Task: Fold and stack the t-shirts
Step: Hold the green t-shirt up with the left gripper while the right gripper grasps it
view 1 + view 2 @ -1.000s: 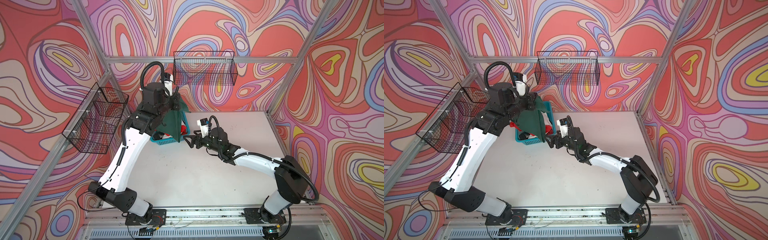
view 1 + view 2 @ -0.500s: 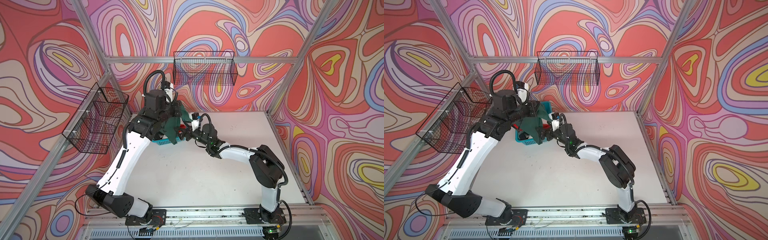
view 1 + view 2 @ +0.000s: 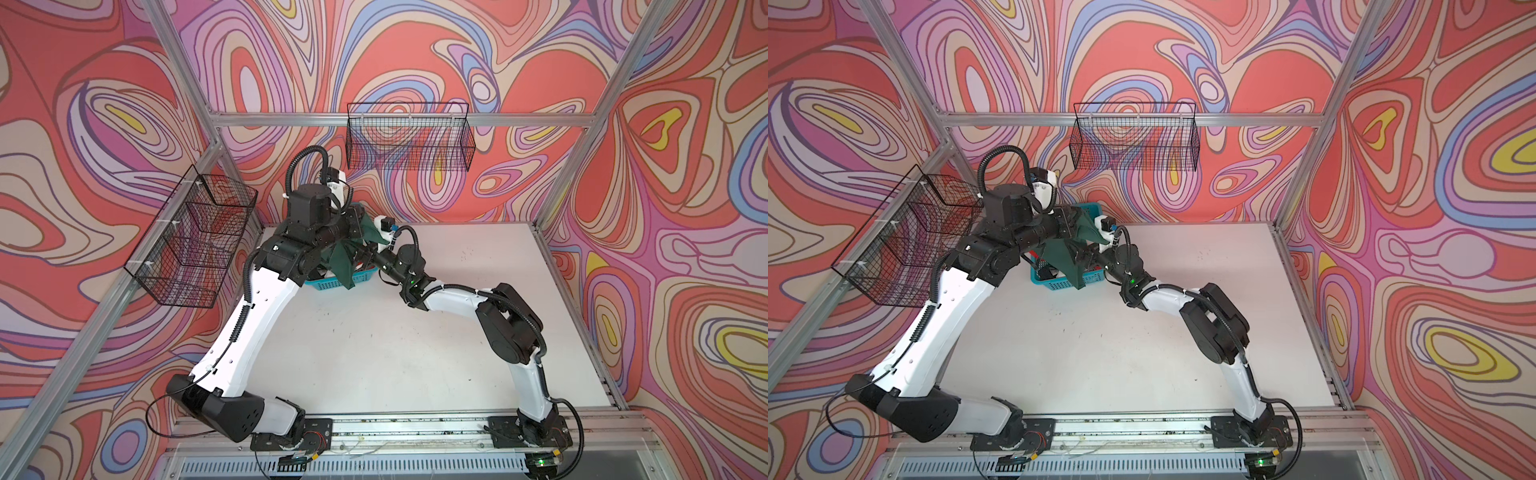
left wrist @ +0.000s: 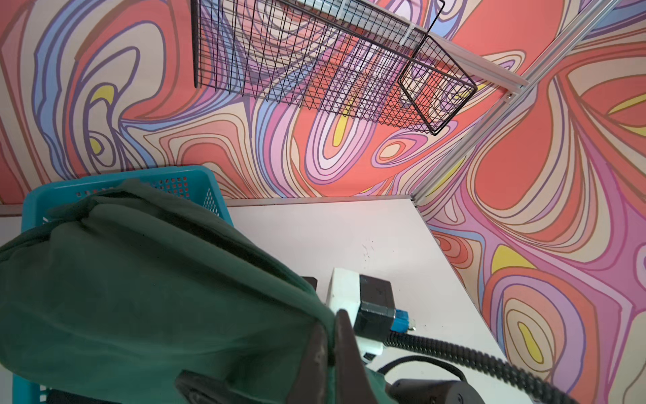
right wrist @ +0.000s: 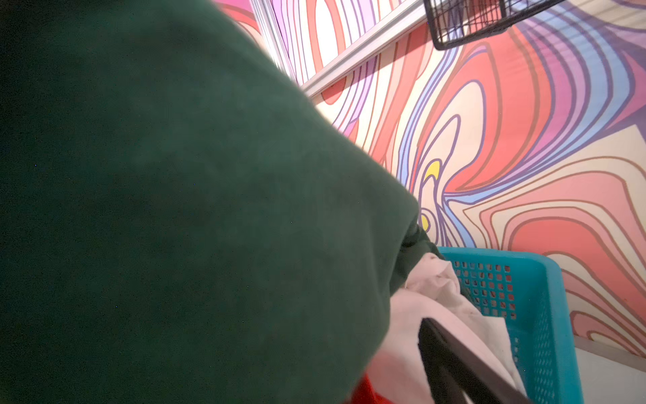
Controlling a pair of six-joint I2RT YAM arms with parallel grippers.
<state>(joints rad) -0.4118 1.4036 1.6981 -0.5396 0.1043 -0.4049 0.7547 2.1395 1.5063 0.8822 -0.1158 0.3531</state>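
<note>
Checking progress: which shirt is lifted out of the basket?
The green shirt, hanging from the shut left gripper; the white shirt and red shirt lie in the basket.

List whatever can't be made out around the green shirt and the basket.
- The right gripper: in both top views its dark fingers stand against the dark green shirt; the right wrist view shows one finger, the shirt filling the rest.
- Contents of the teal basket: left arm and shirt cover them in both top views; only white and black cloth and a red scrap show.
- Shirt's collar, sleeves: lost in bunched folds, every view.
</note>
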